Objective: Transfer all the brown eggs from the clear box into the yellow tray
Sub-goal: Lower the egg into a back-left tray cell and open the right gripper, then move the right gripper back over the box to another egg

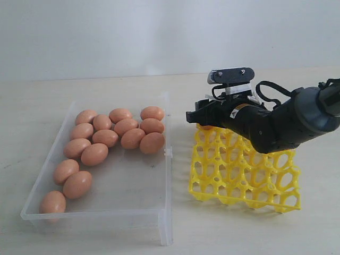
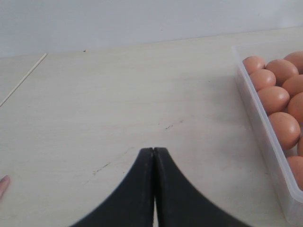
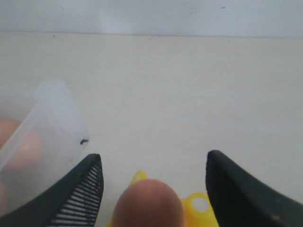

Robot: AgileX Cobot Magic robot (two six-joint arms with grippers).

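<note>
Nearest the exterior camera lies the desk (image 1: pixel 255 234), a pale surface that carries every item.

1. Clear box (image 1: pixel 133 188): sits on the left half of the desk. Its low walls keep the contents from rolling off while leaving them open to reach from above.
2. Yellow tray (image 1: pixel 239 180): stands just beside the right wall of the clear box. This placement appears chosen to keep each transfer short.
3. Right gripper (image 3: pixel 155 157): hangs over the tray's far corner, on the side nearest the box. Its fingers (image 3: pixel 80 194) are spread wide, with a gap on each side of the single egg (image 3: pixel 149 203) between them. The egg appears to sit in that corner cup, so this is judged to be the release step.
4. Left gripper (image 2: pixel 153 151): hovers above bare desk beside the box. Its fingers (image 2: pixel 137 189) are pressed together and hold nothing. It is likely parked clear of the working arm.
5. Brown eggs (image 1: pixel 105 137): about fifteen lie in the clear box, clustered toward its far end and along its left side. The task is judged to be at an early stage.
</note>
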